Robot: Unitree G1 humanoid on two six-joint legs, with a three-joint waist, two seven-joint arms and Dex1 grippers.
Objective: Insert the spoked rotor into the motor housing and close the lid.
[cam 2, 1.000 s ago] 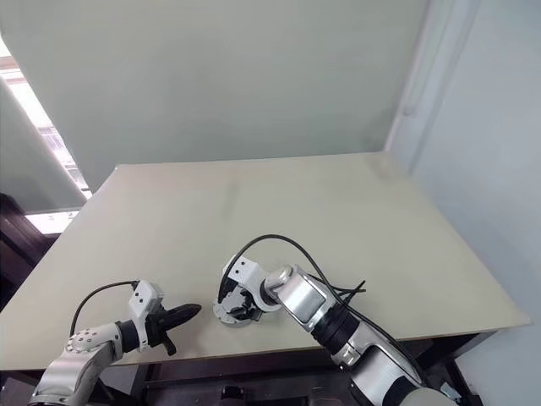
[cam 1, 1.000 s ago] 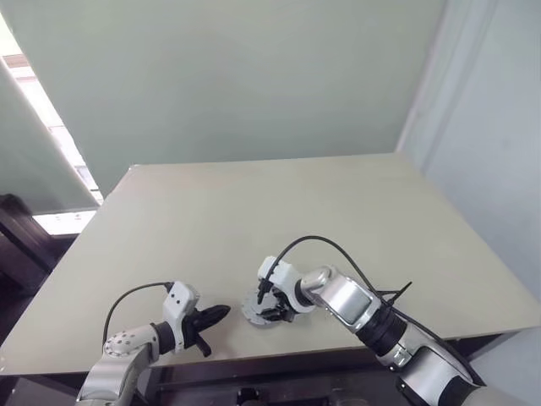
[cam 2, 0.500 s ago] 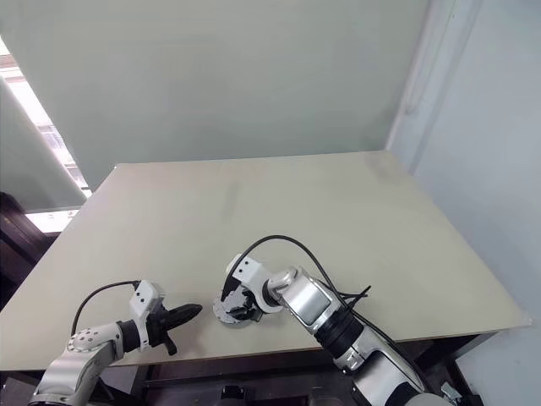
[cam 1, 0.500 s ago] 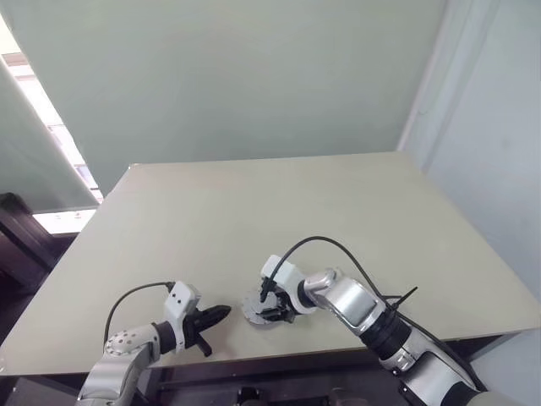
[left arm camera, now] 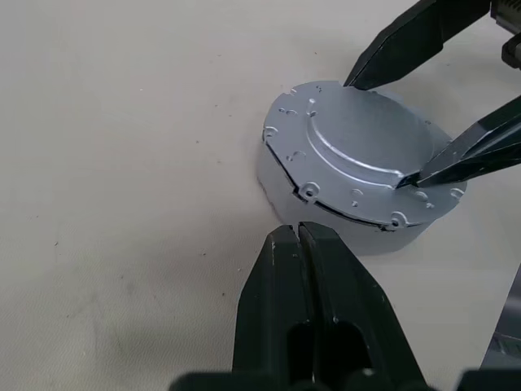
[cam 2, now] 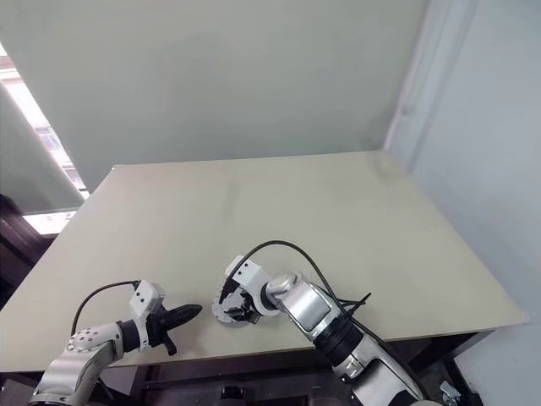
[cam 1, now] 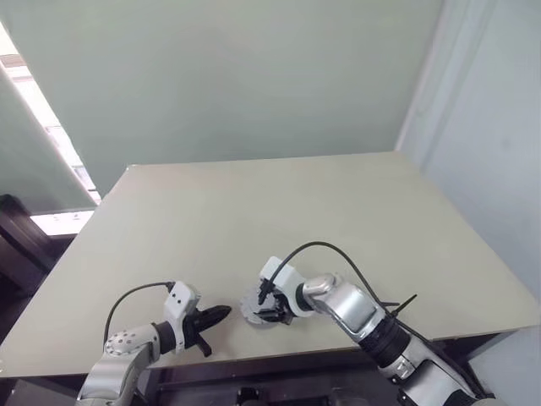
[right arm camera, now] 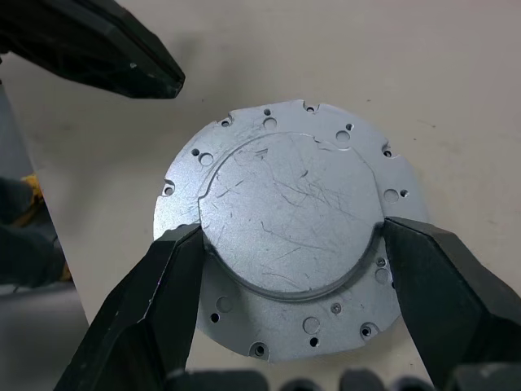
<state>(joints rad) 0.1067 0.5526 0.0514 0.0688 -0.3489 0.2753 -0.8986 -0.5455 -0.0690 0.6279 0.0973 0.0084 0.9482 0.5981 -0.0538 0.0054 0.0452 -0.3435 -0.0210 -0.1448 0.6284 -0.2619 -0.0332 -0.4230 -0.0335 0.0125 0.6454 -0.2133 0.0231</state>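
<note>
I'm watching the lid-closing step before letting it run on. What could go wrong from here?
1. The right gripper grips only the shallow raised centre of the lid, so its fingers may slip off.
2. A dark seam shows between lid and motor housing, so the lid may not be fully seated.
3. The shut left gripper sits close beside the housing without touching it, so nothing steadies it against sliding on the table.

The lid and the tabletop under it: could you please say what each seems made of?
The lid: apparently bare metal, silver-grey, with fine scratches, a dull sheen and small drilled holes round its rim. The tabletop: a matt beige board, perhaps laminate or painted wood; the look leaves that open.
</note>
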